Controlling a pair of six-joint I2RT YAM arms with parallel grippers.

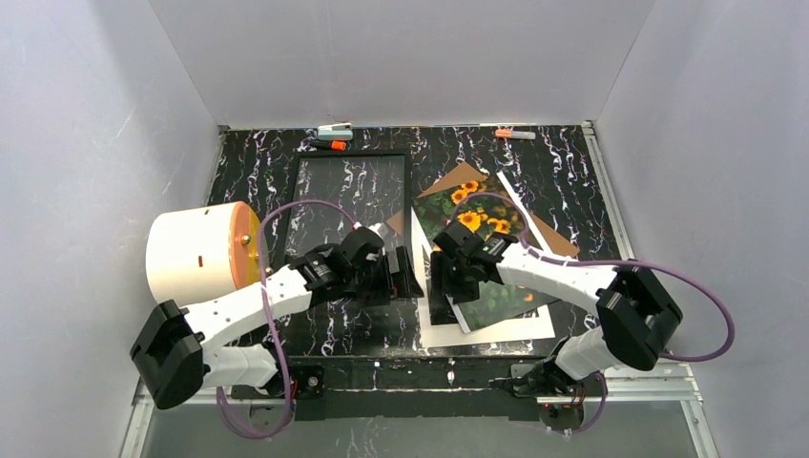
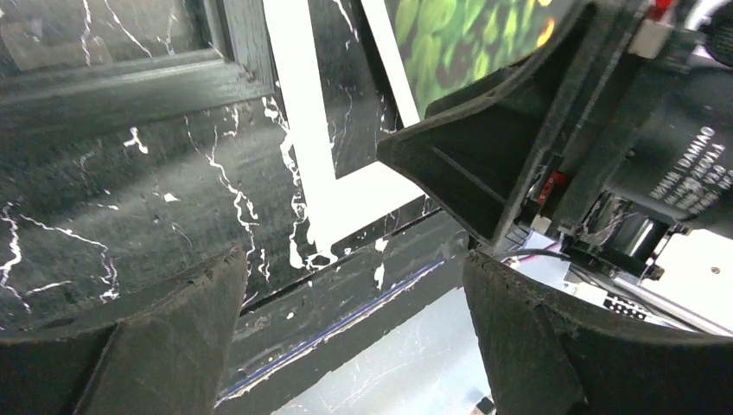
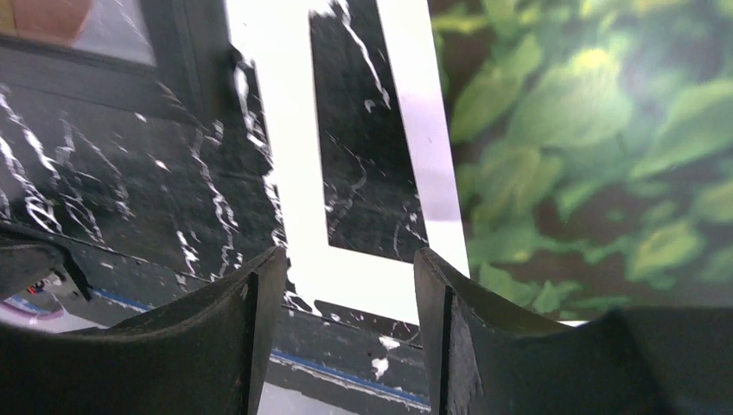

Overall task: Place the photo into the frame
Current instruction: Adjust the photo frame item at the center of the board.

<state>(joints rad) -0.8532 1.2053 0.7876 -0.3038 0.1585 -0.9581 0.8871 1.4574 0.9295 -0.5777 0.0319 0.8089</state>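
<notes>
- Lying face up right of centre, the photo (image 1: 501,291) is seen atop a white mat (image 1: 487,332) and a brown backing board (image 1: 465,175), just beside the frame (image 1: 348,196), which is laid flat and unfilled.
- The right gripper (image 3: 346,346) is lowered at the photo's left edge, its fingers moderately parted with nothing between them, presumably placed to catch that edge.
- The left gripper (image 2: 354,328) is held wide and empty nearby, likely kept ready to assist.
</notes>
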